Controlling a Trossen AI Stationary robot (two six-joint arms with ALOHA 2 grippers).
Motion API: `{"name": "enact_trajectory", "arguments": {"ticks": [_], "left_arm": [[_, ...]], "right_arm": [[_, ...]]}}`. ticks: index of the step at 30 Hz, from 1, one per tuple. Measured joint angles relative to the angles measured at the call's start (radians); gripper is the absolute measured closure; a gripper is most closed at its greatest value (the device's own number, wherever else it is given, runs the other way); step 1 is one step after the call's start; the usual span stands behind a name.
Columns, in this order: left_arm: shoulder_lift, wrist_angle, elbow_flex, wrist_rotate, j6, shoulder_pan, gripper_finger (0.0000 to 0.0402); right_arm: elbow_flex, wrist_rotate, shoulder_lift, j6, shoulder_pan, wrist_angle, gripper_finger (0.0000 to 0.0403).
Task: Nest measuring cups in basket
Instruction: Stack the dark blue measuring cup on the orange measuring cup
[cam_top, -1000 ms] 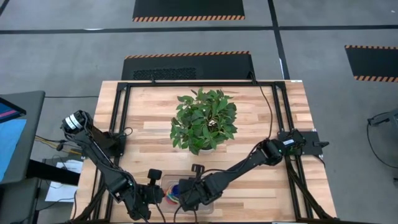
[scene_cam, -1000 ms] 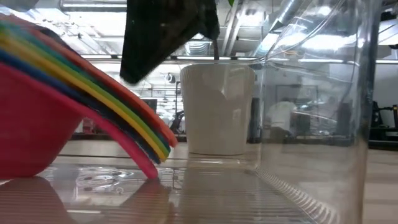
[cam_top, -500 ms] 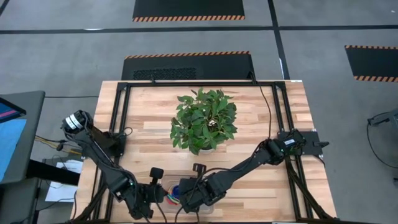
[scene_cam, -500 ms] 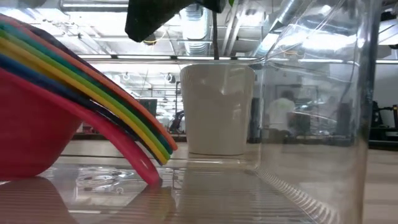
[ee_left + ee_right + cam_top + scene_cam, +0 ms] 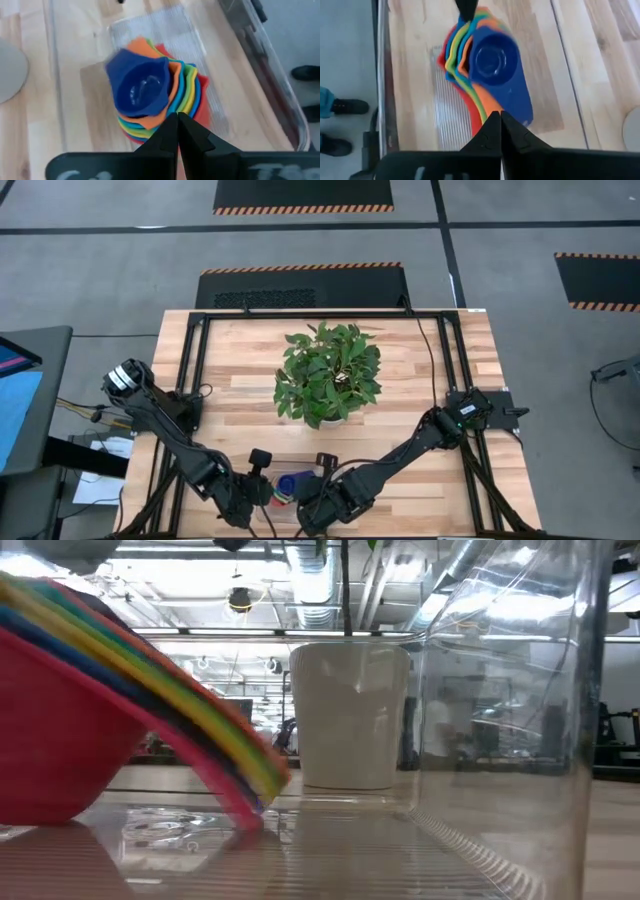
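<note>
The measuring cups (image 5: 288, 483) sit nested in one rainbow stack, dark blue on top and red at the bottom, inside the clear basket (image 5: 55, 100). In the low view the red cup (image 5: 60, 740) rests on the basket floor with the handles fanning down to the right. My left gripper (image 5: 177, 122) is shut and hovers over the stack's left side (image 5: 262, 485). My right gripper (image 5: 497, 122) is shut and hovers over the handles on the right (image 5: 318, 498). Neither finger pair shows in the low view.
The leafy potted plant (image 5: 328, 373) stands at the table's middle, its white pot (image 5: 350, 715) just behind the basket's far wall (image 5: 500, 690). The black frame rails (image 5: 190, 380) run along the table's sides. A person's shoes (image 5: 345, 107) show on the floor off the near edge.
My right gripper has risen off the stack: the dark finger at the top of the low view has climbed out of that picture. My right gripper has drawn back toward the near edge and rightward, uncovering the cups. The stack has rocked slightly in the basket.
</note>
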Motion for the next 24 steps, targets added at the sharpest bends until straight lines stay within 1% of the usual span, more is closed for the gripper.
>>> {"name": "enact_trajectory", "arguments": {"ticks": [5,10,15,19,20,24], "left_arm": [[0.019,0.051,0.0,0.006,0.02,0.001,0.0401],[0.02,0.046,0.0,0.032,0.017,0.004,0.0401],[0.02,0.055,0.0,-0.025,0.017,0.004,0.0401],[0.02,0.059,0.0,-0.091,0.042,0.01,0.0401],[0.02,0.058,0.0,-0.094,0.046,0.015,0.0401],[0.04,0.061,0.0,-0.044,0.062,0.031,0.0401]], "right_arm": [[0.0,0.0,0.0,0.021,0.001,0.001,0.0393],[0.0,0.001,0.0,0.022,0.005,0.001,0.0391],[0.0,0.004,0.0,0.022,0.005,-0.003,0.0397],[0.0,0.017,0.0,0.021,-0.011,-0.015,0.0392],[0.0,0.017,0.0,0.021,-0.016,-0.014,0.0391],[0.0,0.009,0.0,0.019,-0.029,-0.014,0.0391]]}}
